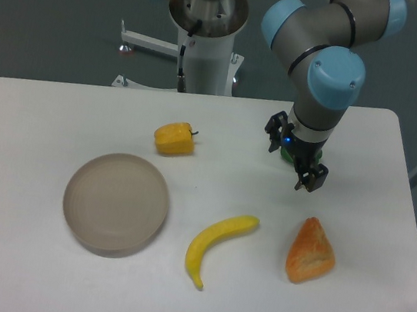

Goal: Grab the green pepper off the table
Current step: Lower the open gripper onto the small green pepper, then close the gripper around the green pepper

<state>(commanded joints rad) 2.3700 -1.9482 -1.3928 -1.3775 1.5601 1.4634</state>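
Tool [293, 157] wide, high above green pepper [287, 153] on table [43, 117]; pepper mostly hidden, axis unreadable.

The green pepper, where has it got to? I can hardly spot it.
The green pepper is mostly hidden behind the raised gripper, toward the table's far right, right of the yellow pepper and behind the orange pastry.

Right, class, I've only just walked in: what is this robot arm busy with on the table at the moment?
The grey and blue robot arm has its gripper raised well above a small dark green pepper, which is mostly hidden behind it near the far right of the large white table. The jaws have not closed on it. A yellow-orange pepper, a round grey plate, a yellow banana and an orange wedge-shaped piece of food lie untouched.
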